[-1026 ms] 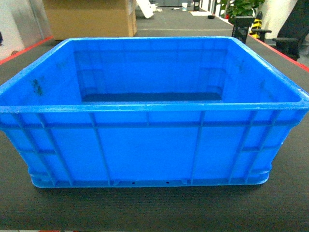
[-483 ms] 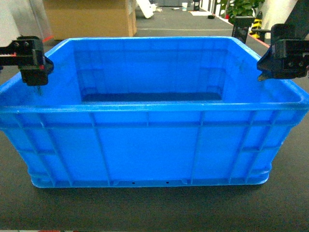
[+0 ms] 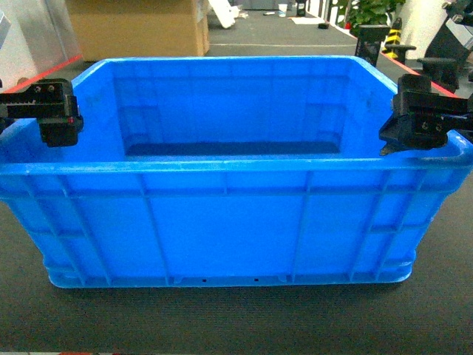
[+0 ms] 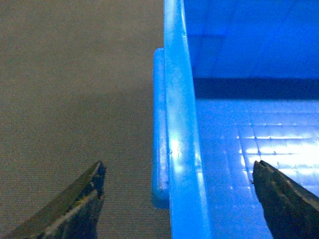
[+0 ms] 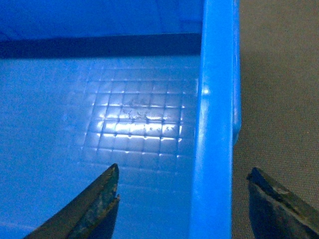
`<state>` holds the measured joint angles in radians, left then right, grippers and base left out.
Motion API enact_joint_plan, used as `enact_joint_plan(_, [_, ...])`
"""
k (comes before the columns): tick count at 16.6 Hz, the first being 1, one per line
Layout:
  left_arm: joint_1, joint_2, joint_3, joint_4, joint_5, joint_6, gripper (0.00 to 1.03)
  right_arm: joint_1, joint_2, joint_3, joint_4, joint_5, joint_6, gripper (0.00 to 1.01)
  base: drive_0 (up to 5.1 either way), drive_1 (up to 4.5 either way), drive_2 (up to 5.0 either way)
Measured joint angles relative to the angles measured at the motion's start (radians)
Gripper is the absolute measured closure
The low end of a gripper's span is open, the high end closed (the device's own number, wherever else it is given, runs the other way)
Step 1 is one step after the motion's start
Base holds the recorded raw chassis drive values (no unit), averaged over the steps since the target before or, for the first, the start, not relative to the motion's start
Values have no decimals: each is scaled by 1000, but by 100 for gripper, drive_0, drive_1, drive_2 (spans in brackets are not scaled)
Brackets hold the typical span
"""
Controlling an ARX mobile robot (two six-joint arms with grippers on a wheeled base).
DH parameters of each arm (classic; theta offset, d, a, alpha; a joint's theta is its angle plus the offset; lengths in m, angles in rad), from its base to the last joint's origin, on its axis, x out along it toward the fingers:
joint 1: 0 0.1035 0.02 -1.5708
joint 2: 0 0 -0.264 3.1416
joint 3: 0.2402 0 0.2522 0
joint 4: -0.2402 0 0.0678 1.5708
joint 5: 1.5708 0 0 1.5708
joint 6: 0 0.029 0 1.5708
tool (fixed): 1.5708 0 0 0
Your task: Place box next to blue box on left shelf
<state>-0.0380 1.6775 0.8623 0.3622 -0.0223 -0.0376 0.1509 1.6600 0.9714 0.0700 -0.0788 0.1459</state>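
Note:
The box (image 3: 229, 222), a large bright-blue ribbed crate, stands on the dark mat and fills the head view. My left gripper (image 3: 58, 132) hangs over the crate's left wall, open. In the left wrist view that gripper (image 4: 179, 184) straddles the left rim (image 4: 182, 149), one finger outside over the mat, one inside. My right gripper (image 3: 403, 139) sits over the right wall, open. Seen from the right wrist, the gripper (image 5: 184, 186) has the right rim (image 5: 217, 124) between its fingers, neither touching. The left shelf and the other blue box are out of view.
A cardboard box (image 3: 137, 28) stands behind the crate at the back left. Red floor lines (image 3: 44, 74) run along both sides of the mat. A black chair (image 3: 443, 63) and a plant (image 3: 369, 13) are at the back right.
Both grippers, absent a second ago, came in from the sides. Since half a second ago they have dropped lower over the crate's side walls. The crate has not moved.

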Motion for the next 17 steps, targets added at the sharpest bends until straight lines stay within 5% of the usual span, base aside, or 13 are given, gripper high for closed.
enact_joint_plan(2, [0, 0, 2, -6, 13, -6, 47, 1, 1, 1, 14, 4, -11, 56, 0, 0, 0])
enact_joint_plan(6, [3, -8, 2, -27, 16, -7, 81, -1, 2, 1, 26, 25, -27, 89, 0, 0, 0])
enact_joint_plan(11, [-3, -45, -35, -1, -10, -3, 86, 6, -22, -30, 92, 32, -3, 91, 0, 0, 0])
enact_joint_plan(17, [-26, -204, -105, 171, -24, -5, 91, 20, -164, -104, 202, 84, -10, 91, 0, 0, 0])
